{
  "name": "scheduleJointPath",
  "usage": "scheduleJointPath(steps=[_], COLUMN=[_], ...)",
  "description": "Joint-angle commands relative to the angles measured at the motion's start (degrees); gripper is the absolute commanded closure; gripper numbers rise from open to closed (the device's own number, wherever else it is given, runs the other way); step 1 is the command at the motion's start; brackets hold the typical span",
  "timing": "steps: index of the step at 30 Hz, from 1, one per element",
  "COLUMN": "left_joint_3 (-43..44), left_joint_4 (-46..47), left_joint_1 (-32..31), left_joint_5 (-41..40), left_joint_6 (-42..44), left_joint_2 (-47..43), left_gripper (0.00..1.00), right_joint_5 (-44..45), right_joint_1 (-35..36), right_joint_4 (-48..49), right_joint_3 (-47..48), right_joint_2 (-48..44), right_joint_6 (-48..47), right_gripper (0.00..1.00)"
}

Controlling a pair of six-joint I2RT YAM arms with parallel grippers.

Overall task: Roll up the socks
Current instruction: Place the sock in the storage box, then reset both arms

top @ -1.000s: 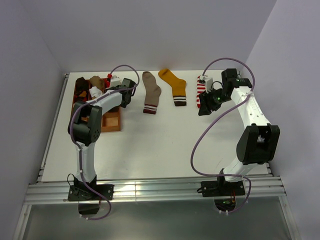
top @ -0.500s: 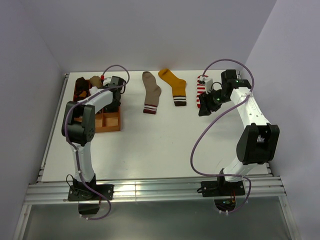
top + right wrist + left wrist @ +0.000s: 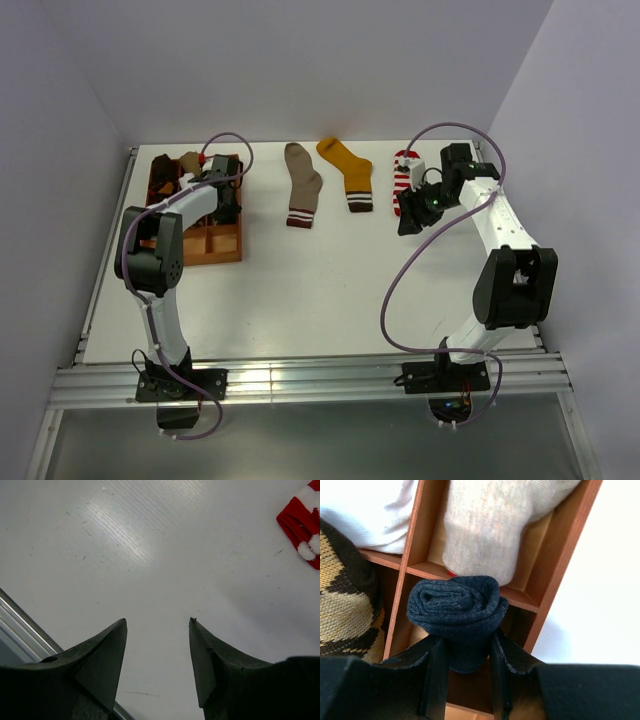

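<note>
My left gripper (image 3: 466, 639) is shut on a rolled navy sock (image 3: 454, 605), holding it just over a compartment of the wooden tray (image 3: 570, 545). Seen from the top, that gripper (image 3: 226, 203) hangs over the tray (image 3: 225, 252) at the table's left. A cream sock (image 3: 495, 525) fills the compartment beyond, and a brown argyle sock (image 3: 345, 610) lies to the left. A taupe sock (image 3: 301, 185) and a mustard sock (image 3: 350, 172) lie flat at the back. My right gripper (image 3: 157, 622) is open and holds nothing; it stands (image 3: 408, 214) over bare table beside the red-white striped sock (image 3: 403, 172).
A white sock (image 3: 365, 510) sits in a middle compartment of the tray. The striped sock's red cuff with pompoms (image 3: 305, 535) shows at the upper right of the right wrist view. A metal rail (image 3: 30, 625) runs along the table's edge.
My left gripper has turned with the rolled navy sock, staying over the tray. The right arm has hardly moved.
</note>
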Motion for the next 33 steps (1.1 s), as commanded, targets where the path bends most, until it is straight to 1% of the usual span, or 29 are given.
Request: scheduleJointPath(steps=[1, 3, 6, 15, 24, 30, 33], left_joint_3=[-1.5, -1.3, -0.6, -2.2, -0.4, 0.2, 0.8], left_joint_4=[0.3, -0.3, -1.5, -1.8, -5.0, -5.2, -5.4], left_joint_1=[-1.6, -1.6, -1.6, -1.7, -1.7, -2.4, -4.0], left_joint_5=[9.5, 8.8, 8.1, 7.2, 4.3, 3.4, 3.4], left_joint_6=[-0.2, 0.3, 0.6, 1.5, 2.2, 2.1, 2.6], left_joint_2=[-0.5, -1.8, -2.9, -8.8, -13.5, -18.5, -20.9], left_gripper=[0.68, 0.62, 0.57, 0.49, 0.46, 0.46, 0.47], right_joint_5=[0.2, 0.2, 0.2, 0.5, 0.6, -0.3, -0.5], right_joint_1=[0.4, 0.3, 0.4, 0.6, 0.6, 0.6, 0.6], right_joint_4=[1.5, 1.4, 1.5, 1.4, 2.9, 5.8, 8.0], right_joint_3=[0.1, 0.1, 0.1, 0.4, 0.3, -0.9, -2.0], right_joint_2=[-2.1, -2.2, -2.2, -2.6, -3.3, -6.4, -8.7], right_joint_6=[0.5, 0.5, 0.6, 0.4, 0.8, 2.1, 3.7], right_gripper=[0.4, 0.4, 0.4, 0.4, 0.4, 0.39, 0.36])
